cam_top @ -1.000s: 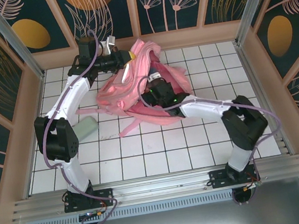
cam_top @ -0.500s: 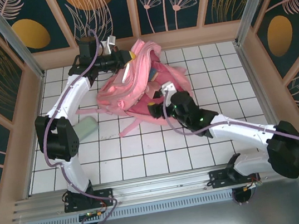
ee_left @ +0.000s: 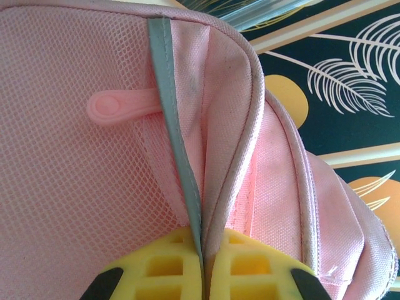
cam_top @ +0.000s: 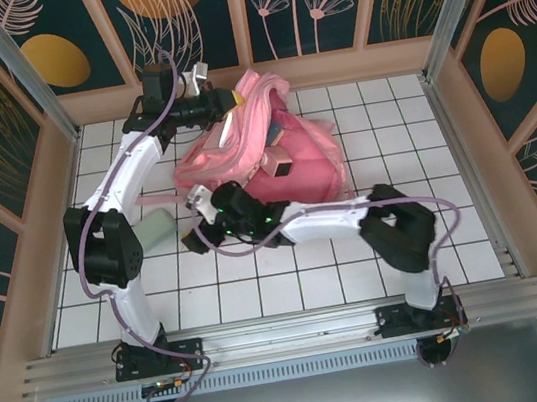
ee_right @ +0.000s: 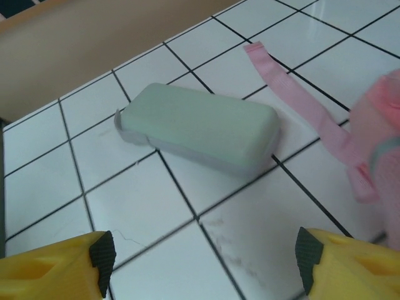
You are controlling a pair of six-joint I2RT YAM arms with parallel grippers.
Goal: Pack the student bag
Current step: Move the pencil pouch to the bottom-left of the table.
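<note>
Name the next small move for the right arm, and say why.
Probably lower the right pincer onto the pale green case and close across it. Its jaws stand open above the tiles, empty, and the case lies flat just ahead of them. The left pincer is shut on the rim of the student bag, which seems to leave the pick to the right arm.

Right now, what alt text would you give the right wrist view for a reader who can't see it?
A pale green rectangular case lies flat on the white tiled table, ahead of the right gripper, its yellow jaws open and empty. To the case's right a pink strap trails across the tiles from the student bag at the frame's edge.
</note>
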